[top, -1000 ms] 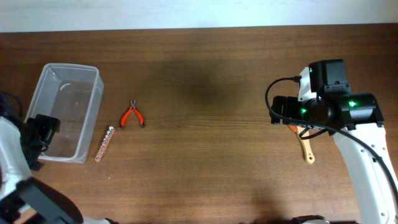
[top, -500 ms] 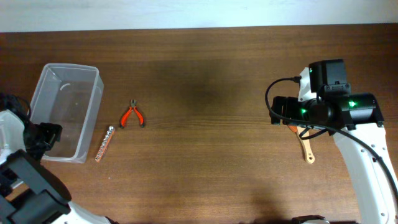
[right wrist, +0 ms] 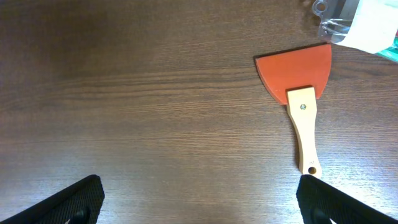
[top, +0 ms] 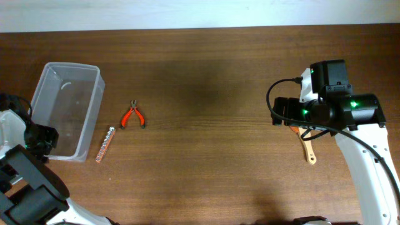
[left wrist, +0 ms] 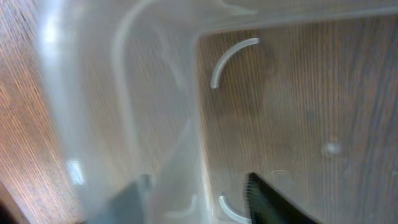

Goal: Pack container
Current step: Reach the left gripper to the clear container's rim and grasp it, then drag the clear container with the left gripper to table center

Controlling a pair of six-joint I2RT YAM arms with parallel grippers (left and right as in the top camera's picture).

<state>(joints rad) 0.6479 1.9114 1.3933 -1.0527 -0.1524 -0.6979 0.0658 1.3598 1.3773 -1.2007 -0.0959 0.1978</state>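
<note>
Clear plastic rectangular container (top: 69, 67): at the table's (top: 206, 75) 9 o'clock edge. Left claw (top: 42, 135) sits at its 7 o'clock corner. Only the left wrist view shows this claw (left wrist: 193, 186) closing, fingers (left wrist: 268, 199) astride the wall.

Orange-handled pliers (top: 133, 115) and a strip of bits (top: 105, 144) lie just beside it at 3 o'clock, with broad bare wood beyond.

Right claw (right wrist: 199, 185): released wide. Its view shows the orange wooden-handled scraper (right wrist: 300, 93) whole and a clear packet (right wrist: 354, 22).
</note>
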